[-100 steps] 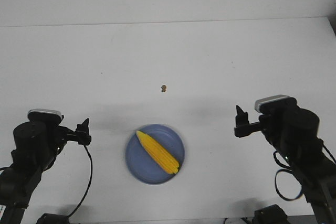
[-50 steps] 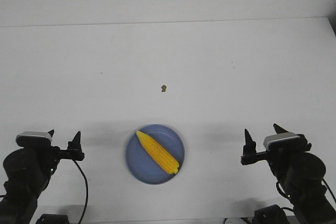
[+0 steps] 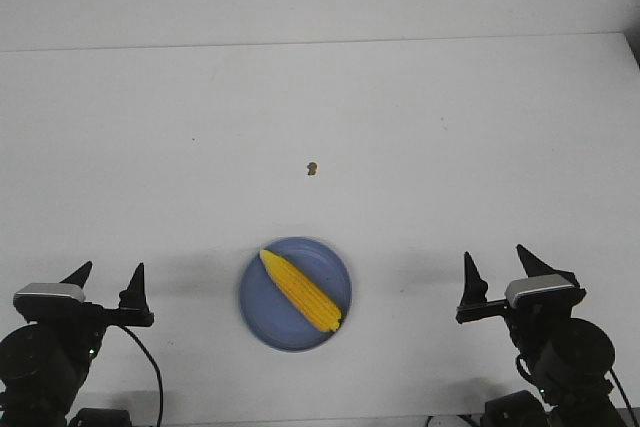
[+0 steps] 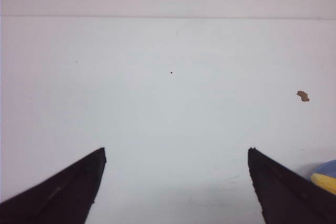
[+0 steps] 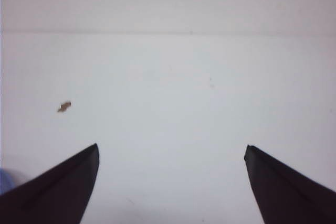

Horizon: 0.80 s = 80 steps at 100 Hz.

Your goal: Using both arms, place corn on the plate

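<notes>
White counter (image 3: 400, 117) fills the front view, far edge meeting a pale wall. Plate (image 3: 262, 319) sits near-centre, close to the near edge. Corn (image 3: 299, 290) lies diagonally on it, narrow tip far-left, blunt end near-right at the rim, fully inside the plate. Small brown speck (image 3: 313, 168) sits on the counter farther out, apart from the plate. Wide bare counter far, left and right of the plate.

Left gripper (image 3: 106, 280) is near-left, right gripper (image 3: 498, 269) near-right, both well apart from the plate. Both jaws spread wide, holding nothing; wrist views show bare counter between the fingers.

Versus 0.5 s ago: left gripper has dropped nearer and slightly left, right gripper barely shifted. Versus 1 s ago both have pulled back toward the near edge. Corn and plate unchanged.
</notes>
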{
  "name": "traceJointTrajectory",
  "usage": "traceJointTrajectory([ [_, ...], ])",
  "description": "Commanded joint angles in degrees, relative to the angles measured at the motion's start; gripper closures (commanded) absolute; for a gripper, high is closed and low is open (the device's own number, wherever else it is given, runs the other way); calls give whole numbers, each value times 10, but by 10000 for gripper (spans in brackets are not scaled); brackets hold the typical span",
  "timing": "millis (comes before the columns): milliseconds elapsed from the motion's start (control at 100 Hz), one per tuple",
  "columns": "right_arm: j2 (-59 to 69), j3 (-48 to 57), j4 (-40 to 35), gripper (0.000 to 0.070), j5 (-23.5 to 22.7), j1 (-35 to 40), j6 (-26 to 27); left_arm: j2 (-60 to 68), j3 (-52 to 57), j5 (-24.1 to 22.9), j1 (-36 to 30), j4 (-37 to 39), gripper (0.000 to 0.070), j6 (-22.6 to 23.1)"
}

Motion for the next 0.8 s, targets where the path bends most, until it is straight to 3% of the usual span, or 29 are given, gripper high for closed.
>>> traceJointTrajectory([
  [0,0,6,8,162,0,1,9,1,6,-3,0,4,159,-3],
  [60,0,6,8,201,0,1,8,1,6,-3,0,4,160,-3],
  [130,0,6,8,308,0,1,8,1,6,-3,0,5,191,-3],
  [190,0,6,8,411,0,1,8,1,6,-3,0,6,314,-3],
  [270,0,6,8,553,1,0,8,1,6,-3,0,7,561,-3],
  [340,0,6,8,690,1,0,8,1,6,-3,0,7,700,-3],
  [790,0,6,8,699,1,0,8,1,6,-3,0,7,687,-3],
])
